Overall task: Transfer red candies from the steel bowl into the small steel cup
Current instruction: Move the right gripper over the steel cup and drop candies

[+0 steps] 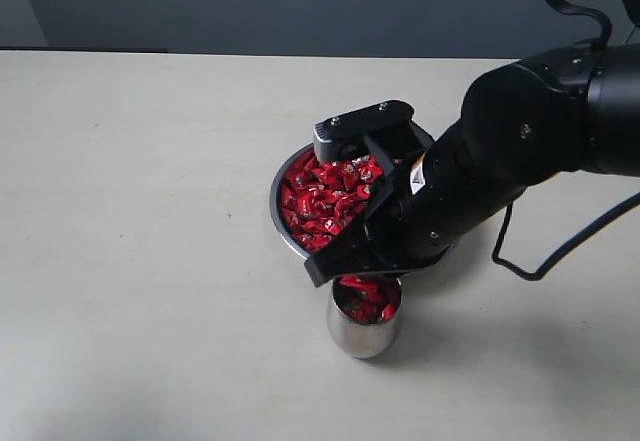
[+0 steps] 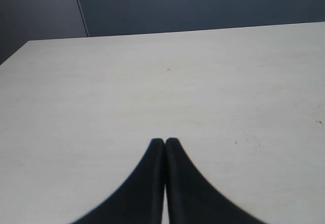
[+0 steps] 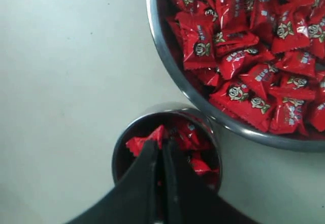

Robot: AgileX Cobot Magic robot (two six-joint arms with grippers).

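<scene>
Red candies (image 1: 325,201) fill the steel bowl (image 1: 277,196) mid-desk. A few more sit in the small steel cup (image 1: 362,339), which is upright and just beside the bowl on the side nearer the exterior camera. The right end effector (image 1: 320,271) hangs over the cup mouth with its fingers pressed together. Can't tell if a candy is pinched at the tips. The left end effector (image 2: 164,141) is closed too, fingers touching, nothing between them, over bare desk (image 2: 203,82).
</scene>
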